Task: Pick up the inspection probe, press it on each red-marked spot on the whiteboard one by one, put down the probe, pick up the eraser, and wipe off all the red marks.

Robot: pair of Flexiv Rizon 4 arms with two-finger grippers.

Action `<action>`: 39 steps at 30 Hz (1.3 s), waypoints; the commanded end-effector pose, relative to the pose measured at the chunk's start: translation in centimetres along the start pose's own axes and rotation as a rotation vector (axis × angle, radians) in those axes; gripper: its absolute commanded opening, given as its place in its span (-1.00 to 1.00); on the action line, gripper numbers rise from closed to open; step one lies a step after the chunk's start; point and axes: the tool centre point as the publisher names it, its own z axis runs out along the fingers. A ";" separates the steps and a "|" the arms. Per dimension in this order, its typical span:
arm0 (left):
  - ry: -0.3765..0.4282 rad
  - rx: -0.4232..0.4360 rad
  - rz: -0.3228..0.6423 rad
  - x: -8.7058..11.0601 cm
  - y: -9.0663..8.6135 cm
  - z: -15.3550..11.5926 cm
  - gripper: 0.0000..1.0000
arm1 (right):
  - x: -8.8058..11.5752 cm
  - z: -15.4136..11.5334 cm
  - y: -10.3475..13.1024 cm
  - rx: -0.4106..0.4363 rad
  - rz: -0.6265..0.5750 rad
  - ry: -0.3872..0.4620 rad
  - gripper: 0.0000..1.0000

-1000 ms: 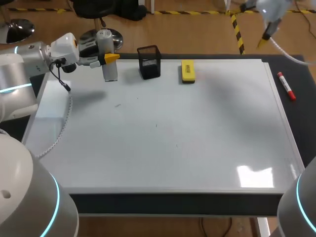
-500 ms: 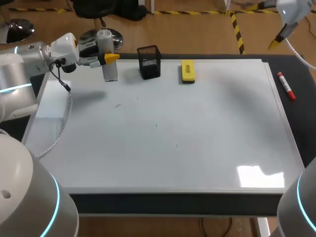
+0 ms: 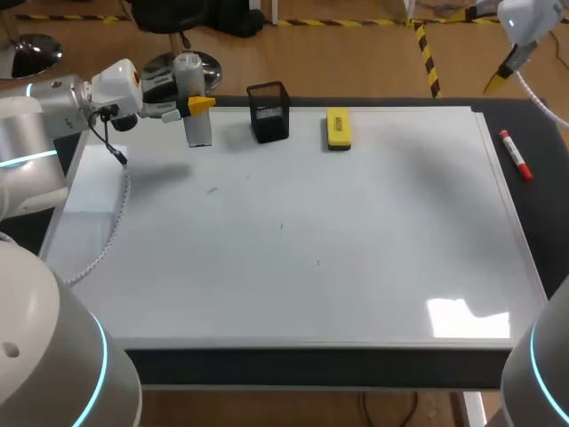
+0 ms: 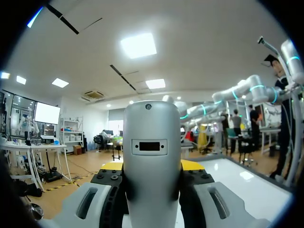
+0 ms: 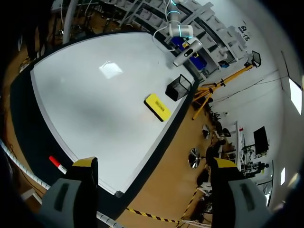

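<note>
Left of the holder [image 3: 268, 111], hold the probe [image 3: 198, 129] upright, pinched in left gripper [image 3: 197, 105]; leave spread right gripper [image 5: 154, 166] away.

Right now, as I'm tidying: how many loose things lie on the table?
3: the black mesh holder at the whiteboard's far edge, the yellow eraser right of it, the red-capped marker on the dark tabletop right of the board. Nothing looks hidden.

Grey probe [image 3: 197, 129] upright in left pincer [image 3: 199, 105], yellow eraser [image 3: 338, 128] flat on whiteboard's [image 3: 311, 267] far edge
</note>
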 end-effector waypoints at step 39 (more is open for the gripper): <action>0.193 0.069 0.111 -8.4 -4.2 10.9 -1.00 | -0.1 0.0 -0.1 0.001 -0.002 0.006 1.00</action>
